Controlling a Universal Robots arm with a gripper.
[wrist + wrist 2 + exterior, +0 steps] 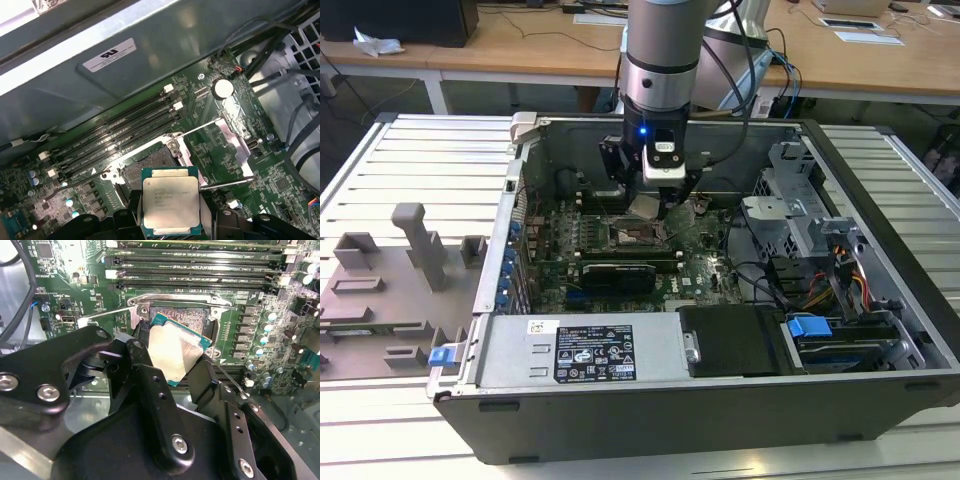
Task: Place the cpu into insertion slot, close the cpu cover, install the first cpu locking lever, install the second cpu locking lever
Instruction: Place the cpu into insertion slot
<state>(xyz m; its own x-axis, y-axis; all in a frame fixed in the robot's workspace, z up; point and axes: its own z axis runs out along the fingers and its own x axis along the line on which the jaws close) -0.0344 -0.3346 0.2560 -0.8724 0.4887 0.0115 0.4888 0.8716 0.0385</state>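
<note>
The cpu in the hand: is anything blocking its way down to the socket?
Nothing visible does. The hand holds the cpu above the insertion slot, which lies bare; the cpu cover stands swung open to one side.

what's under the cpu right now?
The cpu, held tilted in the gripper, sits over the open insertion slot; its contact field shows past the chip's edge. The chip hides the rest of the socket.

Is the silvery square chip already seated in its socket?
No: the second wrist view shows the gripper holding the silvery square cpu tilted above the dark open insertion slot.
</note>
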